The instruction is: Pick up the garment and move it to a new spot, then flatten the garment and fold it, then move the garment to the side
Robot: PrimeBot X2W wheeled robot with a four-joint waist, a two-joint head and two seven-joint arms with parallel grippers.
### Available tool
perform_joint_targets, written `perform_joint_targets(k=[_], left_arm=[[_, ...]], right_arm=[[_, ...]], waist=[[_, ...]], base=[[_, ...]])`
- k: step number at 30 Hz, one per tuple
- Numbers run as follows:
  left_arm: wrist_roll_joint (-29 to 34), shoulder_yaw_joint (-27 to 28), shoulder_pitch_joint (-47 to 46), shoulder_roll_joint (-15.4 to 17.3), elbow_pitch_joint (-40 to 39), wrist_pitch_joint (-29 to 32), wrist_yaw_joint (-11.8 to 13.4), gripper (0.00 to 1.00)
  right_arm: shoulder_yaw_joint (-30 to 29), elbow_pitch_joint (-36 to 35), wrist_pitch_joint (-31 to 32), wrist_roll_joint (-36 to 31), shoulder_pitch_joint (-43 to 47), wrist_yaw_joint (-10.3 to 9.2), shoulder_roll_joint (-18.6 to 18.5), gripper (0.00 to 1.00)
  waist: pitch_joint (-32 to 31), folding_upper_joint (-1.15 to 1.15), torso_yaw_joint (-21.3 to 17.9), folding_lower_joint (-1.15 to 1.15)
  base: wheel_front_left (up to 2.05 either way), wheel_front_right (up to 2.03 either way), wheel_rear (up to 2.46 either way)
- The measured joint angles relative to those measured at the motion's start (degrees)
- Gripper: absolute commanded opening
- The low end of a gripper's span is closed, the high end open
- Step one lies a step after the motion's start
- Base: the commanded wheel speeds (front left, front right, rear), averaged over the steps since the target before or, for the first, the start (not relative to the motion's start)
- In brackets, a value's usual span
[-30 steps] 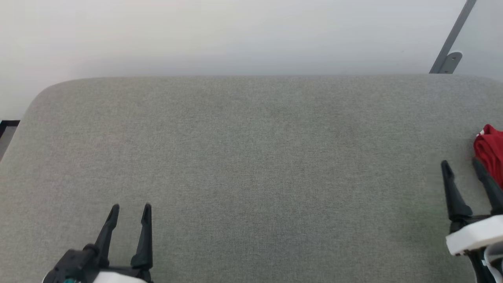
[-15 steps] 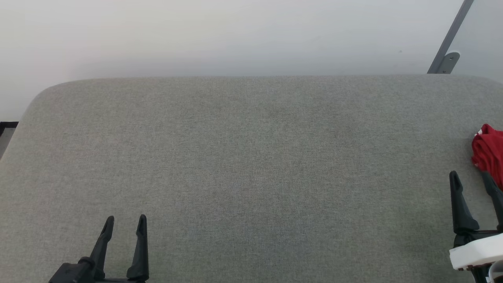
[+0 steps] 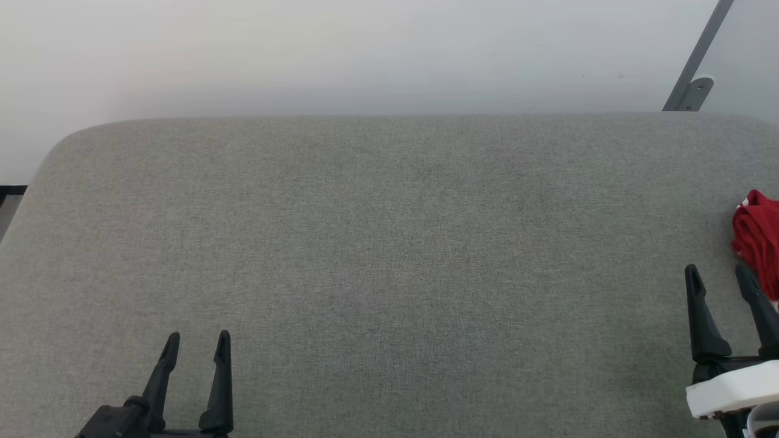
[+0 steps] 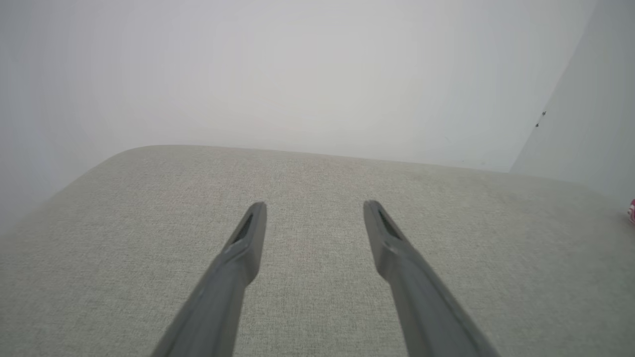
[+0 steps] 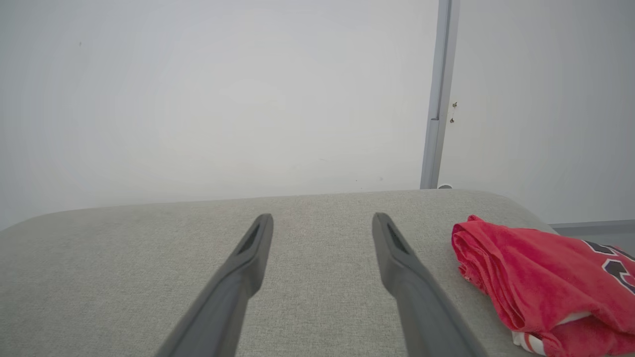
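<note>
Status: both pincers are wide and empty.

My left pincer (image 3: 198,337) hangs low over the near-left part of the grey padded surface (image 3: 389,243), with nothing between the fingers. My right pincer (image 3: 717,271) is at the near-right, same spread, also nothing gripped. The right wrist view confirms this: only bare grey fabric shows between its fingers (image 5: 397,248).

The garment (image 5: 536,277) lies at the far right end of the surface, just beside my right pincer's outer finger. I can't tell from the head view whether they touch; in the wrist view they look apart. It's a compact bundle, red cloth in several layers, with white trim poking out at the bottom and part of a black-and-white numeral on top. The head view cuts most of it off at the frame edge. The middle of the surface carries nothing.

Progress is ambiguous. The bundle at the side fits a folded jersey already parked there. It equally fits a crumpled jersey waiting to be lifted to the centre. The layering looks fold-like, but the edges are rumpled and not square, so I'm not calling it either way.

If it is the fold, nothing obvious is left. If it is a crumple, pick-up, flattening, folding and the side move all remain.
</note>
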Motion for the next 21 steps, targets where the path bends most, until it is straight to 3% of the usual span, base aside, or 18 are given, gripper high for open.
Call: perform_joint_targets(k=[14,15,21], left_arm=[[0.0,0.6,-0.7,-1.0,-0.2,0.0,0.0,1.00],[0.0,0.6,-0.6,-1.1,0.2,0.1,0.0,0.00],[-1.9,0.2,-0.2,-1.7,2.5,0.6,0.0,0.00]], right_arm=[[2.0,0.0,-0.1,0.3,-0.4,0.00,0.8,1.00],[2.1,0.3,-0.1,0.3,-0.3,0.00,1.1,0.00],[2.8,2.8,0.5,2.0,1.2,0.00,2.9,0.00]], waist=[[1.5,0.00,0.0,0.00],[1.5,0.00,0.0,0.00],[1.5,0.00,-0.1,0.00]], base=[[0.00,0.00,0.00],[0.00,0.00,0.00],[0.00,0.00,0.00]])
